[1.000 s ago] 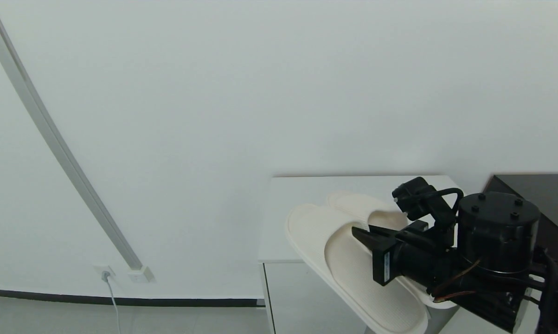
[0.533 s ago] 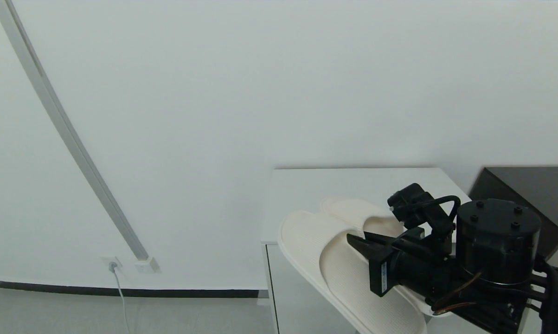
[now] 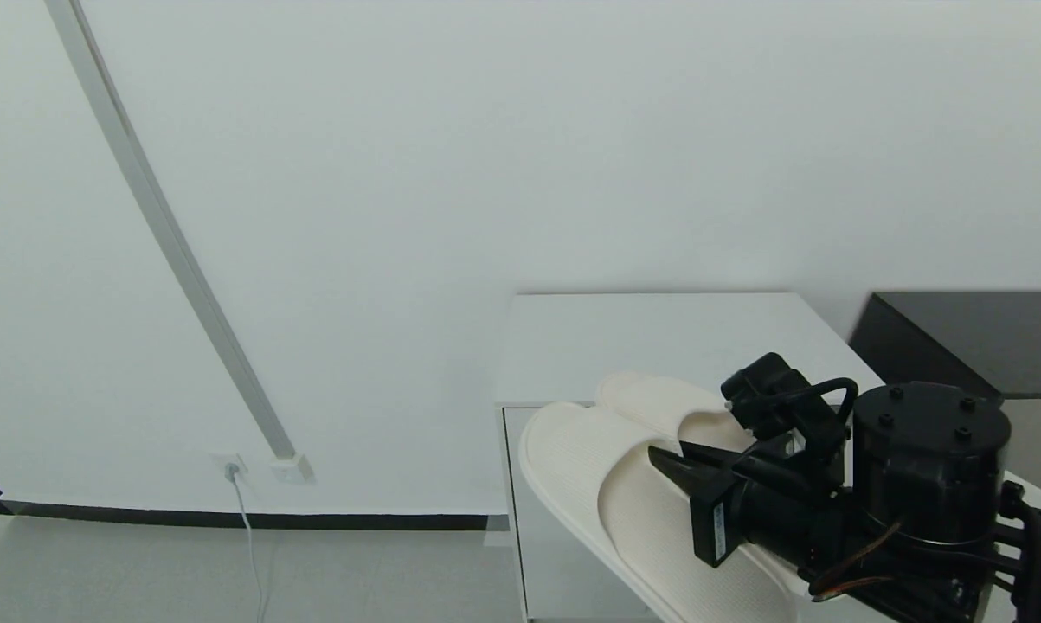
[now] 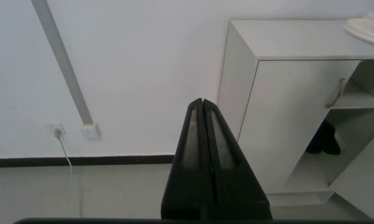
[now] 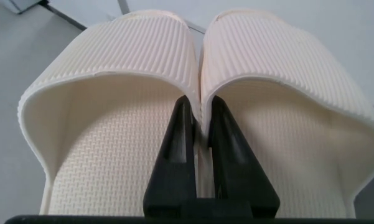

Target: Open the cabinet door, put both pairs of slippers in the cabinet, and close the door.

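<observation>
A pair of cream slippers (image 3: 589,467) hangs side by side in the air, level with the front top edge of the white cabinet (image 3: 658,337). My right gripper (image 3: 663,457) is shut on their two inner edges, one finger inside each slipper (image 5: 124,62), as the right wrist view's gripper (image 5: 201,118) shows. In the left wrist view the left gripper (image 4: 202,109) is shut on nothing, away from the cabinet (image 4: 286,106) at floor-side height. The cabinet's left door with its handle (image 4: 336,93) is closed. The right half is open, showing shelves and a dark pair of shoes (image 4: 323,138).
A black unit (image 3: 970,337) stands right of the cabinet. A grey cable duct (image 3: 165,234) runs down the white wall to a socket with a cord (image 3: 234,472). Bare floor (image 3: 226,571) lies left of the cabinet.
The whole head picture has shifted, so the camera moved. The right gripper keeps its hold on the slippers, which still hang at about the same height.
</observation>
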### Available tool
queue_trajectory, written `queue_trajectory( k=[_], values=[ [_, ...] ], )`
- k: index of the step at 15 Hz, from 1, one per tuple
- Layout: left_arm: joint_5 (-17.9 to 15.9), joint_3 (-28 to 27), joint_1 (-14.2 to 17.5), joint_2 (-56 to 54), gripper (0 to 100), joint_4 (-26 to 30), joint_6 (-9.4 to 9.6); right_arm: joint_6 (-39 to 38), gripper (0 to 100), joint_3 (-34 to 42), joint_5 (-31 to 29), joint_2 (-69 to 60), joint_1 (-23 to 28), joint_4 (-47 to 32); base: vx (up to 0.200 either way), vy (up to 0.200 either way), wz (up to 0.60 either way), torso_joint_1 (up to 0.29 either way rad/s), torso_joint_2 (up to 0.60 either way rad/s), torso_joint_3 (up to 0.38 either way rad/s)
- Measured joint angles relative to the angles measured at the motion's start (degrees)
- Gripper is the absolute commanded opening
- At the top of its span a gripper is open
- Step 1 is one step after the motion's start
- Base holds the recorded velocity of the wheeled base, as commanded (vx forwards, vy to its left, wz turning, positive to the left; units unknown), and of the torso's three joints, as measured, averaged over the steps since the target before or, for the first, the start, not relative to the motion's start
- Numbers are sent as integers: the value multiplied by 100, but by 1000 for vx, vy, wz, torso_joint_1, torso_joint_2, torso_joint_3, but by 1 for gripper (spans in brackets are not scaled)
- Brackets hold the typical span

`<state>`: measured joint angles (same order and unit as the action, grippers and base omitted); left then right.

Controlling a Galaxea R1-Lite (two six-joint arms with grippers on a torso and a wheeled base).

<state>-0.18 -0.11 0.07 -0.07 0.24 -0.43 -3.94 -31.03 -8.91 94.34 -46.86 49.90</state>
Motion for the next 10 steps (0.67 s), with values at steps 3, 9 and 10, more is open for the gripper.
queue_trajectory(
  k=[3, 9, 10],
  values=[
    [0, 1, 0, 0, 0, 2, 0, 0, 0, 10, -11, 20, 11, -9, 0, 0, 0, 0, 0, 0],
    [9, 1, 0, 0, 0, 2, -9, 0, 0, 7, -22, 130, 11, 143, 0, 0, 0, 0, 0, 0],
    [9, 1, 0, 0, 0, 2, -9, 0, 0, 7, -28, 139, 12, 141, 0, -200, 0, 7, -2, 2]
  ],
)
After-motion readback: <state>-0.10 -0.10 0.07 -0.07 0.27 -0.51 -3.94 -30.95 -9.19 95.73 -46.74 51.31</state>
